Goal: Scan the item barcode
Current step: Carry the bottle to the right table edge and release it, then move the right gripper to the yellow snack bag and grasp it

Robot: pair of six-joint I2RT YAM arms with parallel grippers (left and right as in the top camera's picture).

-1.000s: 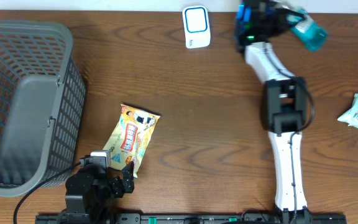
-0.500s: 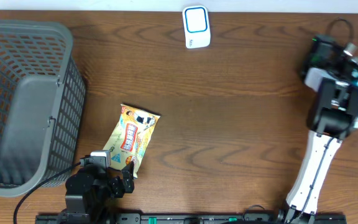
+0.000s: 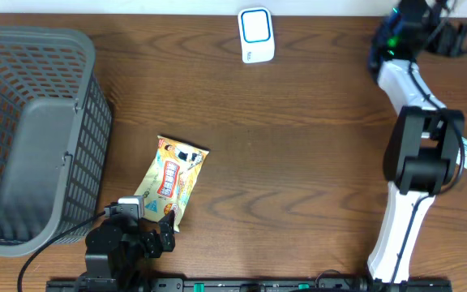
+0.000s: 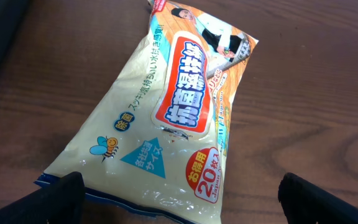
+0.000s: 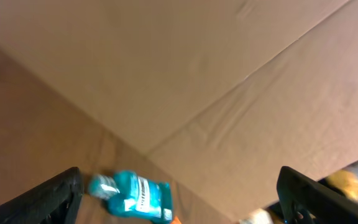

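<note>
- Right gripper (image 3: 463, 38): jaws wide apart, empty, right of the scanner (image 3: 256, 34).
- Bottle (image 5: 132, 196): lying far right of the scanner.
- Left gripper (image 4: 191, 202): jaws apart, over the pack (image 4: 173, 112), below-left of the scanner.

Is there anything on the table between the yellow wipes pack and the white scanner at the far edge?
Nothing visible. Only bare table lies between the wipes pack and the scanner; the basket sits off to the side of that path.

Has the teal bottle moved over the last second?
Yes. The teal bottle has gone right and nearer, farther from the white scanner, to the overhead view's right edge.
</note>
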